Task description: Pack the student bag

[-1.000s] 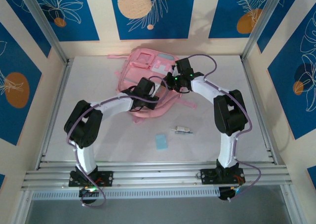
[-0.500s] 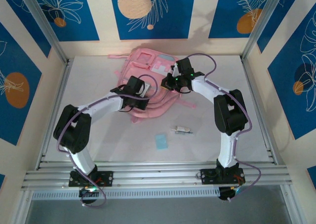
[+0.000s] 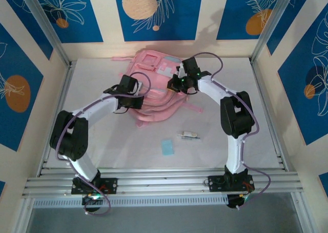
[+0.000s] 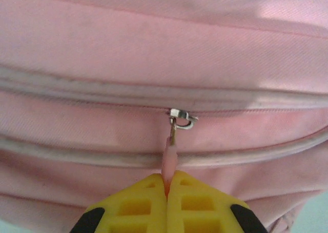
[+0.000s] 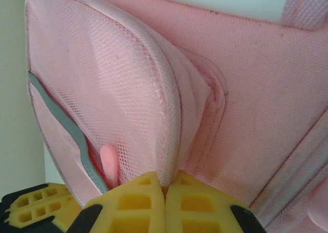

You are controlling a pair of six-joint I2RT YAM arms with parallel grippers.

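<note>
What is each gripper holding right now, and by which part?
Left gripper pinches the soft pink fabric backpack's pink zipper pull tab; right gripper pinches the rim of its pink mesh pocket.

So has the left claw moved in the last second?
Yes. Seen from above, the left gripper has slid left along the student bag, pinching a zip pull, and ends up further left of the blue card.
</note>
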